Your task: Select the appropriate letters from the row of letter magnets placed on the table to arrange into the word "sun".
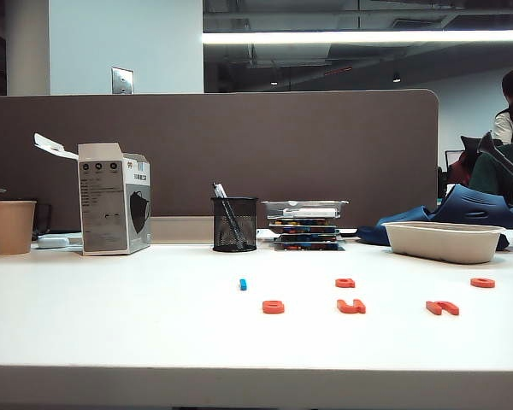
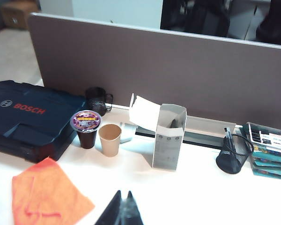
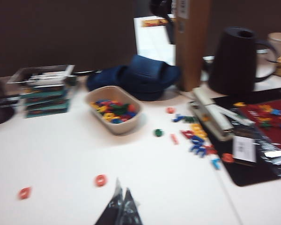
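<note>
Neither arm shows over the wide white smooth table from where I stand; both seem drawn back, so the picking looks not yet begun. The left gripper hangs with its dark fingers pressed together, empty, facing the white carton and tan paper cup beyond it. The right gripper is likewise pinched closed on nothing; two small orange-red plastic letters lie just ahead of it. The row of letter magnets sits mid-table, five orange-red and one blue piece. Next, I'd judge, a gripper must open and descend onto the hooked S-like letter.
</note>
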Tool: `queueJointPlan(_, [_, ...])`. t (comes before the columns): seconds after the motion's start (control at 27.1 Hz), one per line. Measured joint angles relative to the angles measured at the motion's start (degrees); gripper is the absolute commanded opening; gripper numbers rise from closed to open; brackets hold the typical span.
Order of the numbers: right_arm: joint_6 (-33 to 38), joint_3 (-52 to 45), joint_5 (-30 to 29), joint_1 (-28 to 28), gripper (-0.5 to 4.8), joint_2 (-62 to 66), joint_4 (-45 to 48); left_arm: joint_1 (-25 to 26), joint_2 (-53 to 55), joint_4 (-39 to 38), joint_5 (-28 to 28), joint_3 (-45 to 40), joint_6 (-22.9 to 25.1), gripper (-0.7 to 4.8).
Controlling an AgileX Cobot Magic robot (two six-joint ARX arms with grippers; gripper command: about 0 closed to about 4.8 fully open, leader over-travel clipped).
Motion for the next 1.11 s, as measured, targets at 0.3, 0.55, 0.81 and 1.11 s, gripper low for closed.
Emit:
queueJointPlan(0.3, [-1.2,-3.0,4.3,10.8,-0.06,-4.7,-1.5,0.0,-22.4,1.0,0.0,-17.0,-2.5,-0.05])
queueJointPlan(0.55, [-1.4,-3.2,3.1,12.6,-0.06,-5.1,-0.9,0.0,-40.8,3.8,1.3,-34.2,-2.5,-0.05])
queueJointPlan(0.81, [-1.4,-11.8,0.7,12.6,-0.06,-5.7,11.0,0.0,-49.8,15.6,7.5,-49.6,-1.3,-0.05])
queueJointPlan(1.11, [-1.0,-22.9,-1.7,12.8,-0.06,-5.9,22.5,0.1,-51.6,27.8,9.3,-63.5,-0.5,-0.05])
